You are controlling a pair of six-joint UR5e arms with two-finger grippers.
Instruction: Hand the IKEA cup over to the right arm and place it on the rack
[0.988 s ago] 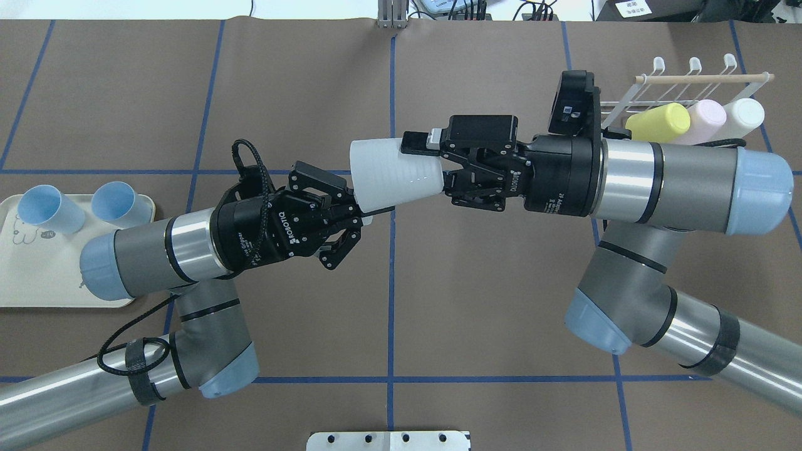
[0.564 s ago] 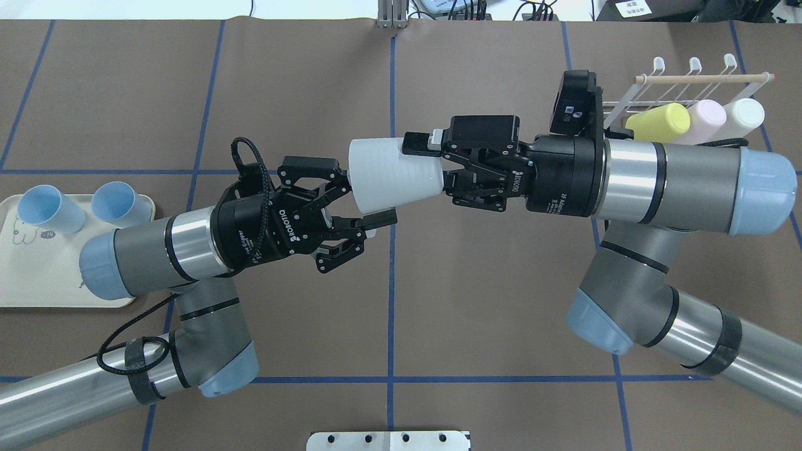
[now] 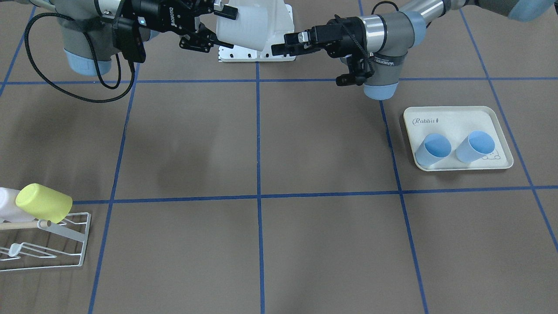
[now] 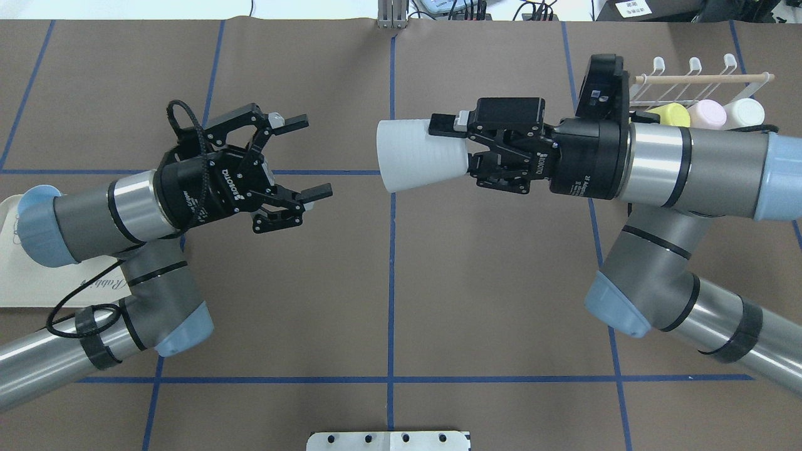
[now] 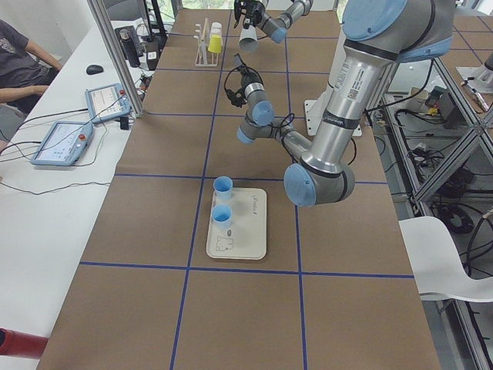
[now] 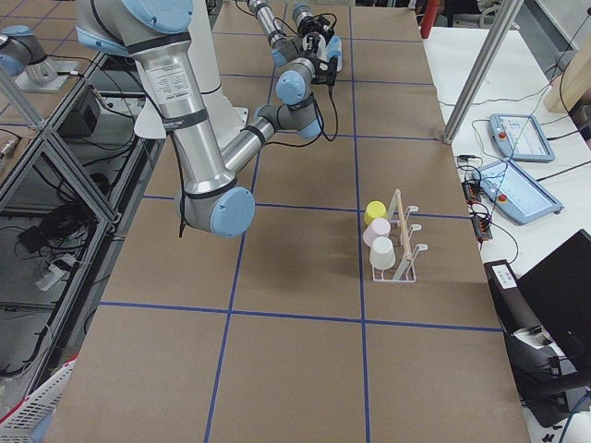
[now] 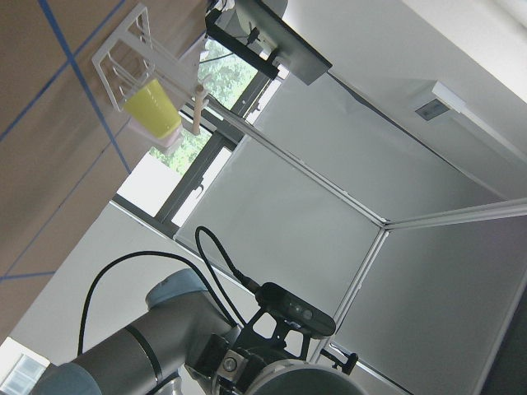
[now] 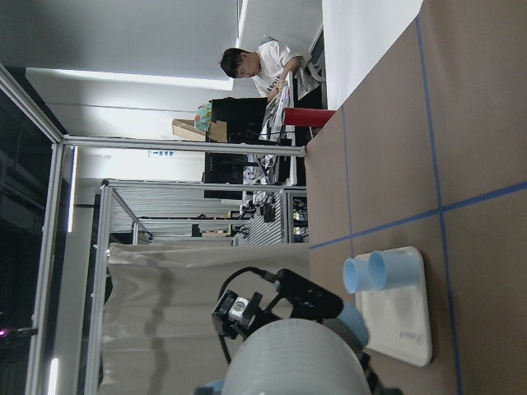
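Brown paper-covered table (image 4: pixel 489 300), ruled into large squares by blue tape (image 4: pixel 391 282). Grey-silver right arm (image 4: pixel 708 166) in from the right of the overhead view, forearm level, black wrist box up beside the rack. Left arm (image 4: pixel 81 216) in from the opposite side, its wrist turned toward the middle of the table.

Cream tray (image 3: pixel 455 114) with a rabbit print at the robot's left end of the table. Carries a light-blue cup (image 3: pixel 433 149) just beside a second light-blue cup (image 3: pixel 474 147), both mouths facing up.

White wire rack (image 4: pixel 683 94) at the far right end, wooden dowel (image 4: pixel 702 78) through it. Bears three cups in a row: yellow cup (image 3: pixel 43 203), pink cup (image 4: pixel 708 114), off-white cup (image 4: pixel 745 113).

Right gripper (image 4: pixel 456 153) clamped on the narrow base of the IKEA cup (image 4: pixel 416 156). White and ribbed, on its side in mid-air above the table, wide mouth toward the left gripper. Hangs just right of the central blue line in the overhead view, well apart from the rack.

Left gripper (image 4: pixel 313 155) with fingers spread wide, nothing between them. Faces the cup's mouth across a clear gap, not touching it.
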